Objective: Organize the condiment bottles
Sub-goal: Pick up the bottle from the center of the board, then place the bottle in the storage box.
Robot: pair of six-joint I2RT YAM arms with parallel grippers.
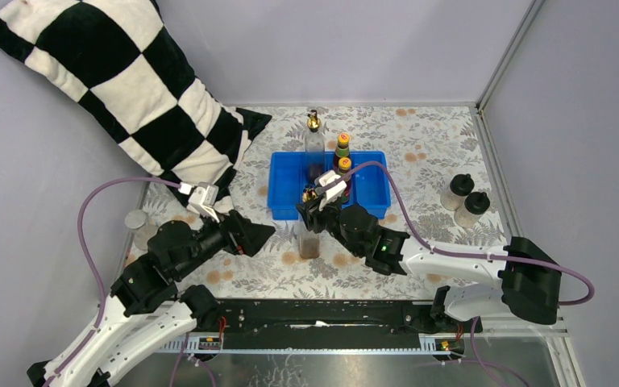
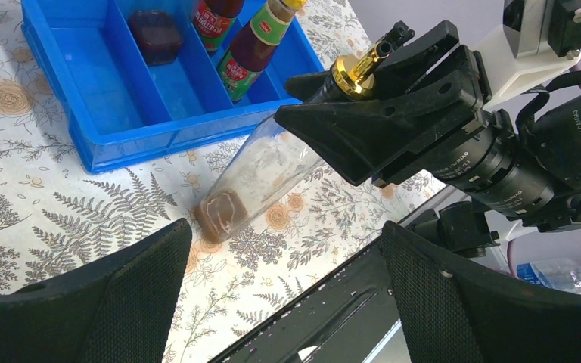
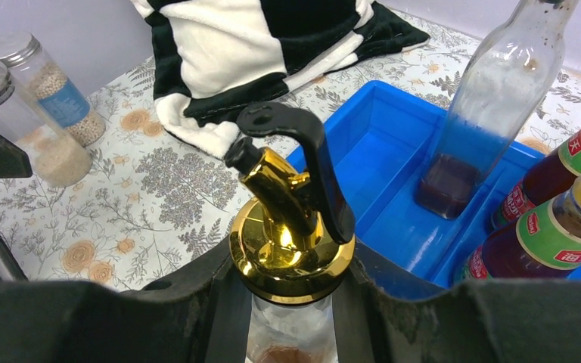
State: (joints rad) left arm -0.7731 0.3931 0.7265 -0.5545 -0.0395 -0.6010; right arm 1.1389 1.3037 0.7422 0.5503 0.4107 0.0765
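Your left end effector (image 1: 259,234), lower left in the top view, has its fingers wide apart and holds nothing, so park it clear of the lift. At centre frame your right end effector (image 1: 314,201) is clamped on the neck of the clear gold-spouted bottle (image 1: 309,239), which stands on the surface (image 1: 419,145) just before the blue compartment tray (image 1: 290,184). Lift straight up, since a neck grip may let the body swing. Carry it up-frame into the free near part of the lane holding the second gold-spouted bottle (image 1: 314,143), beside the orange-capped bottles (image 1: 342,157).
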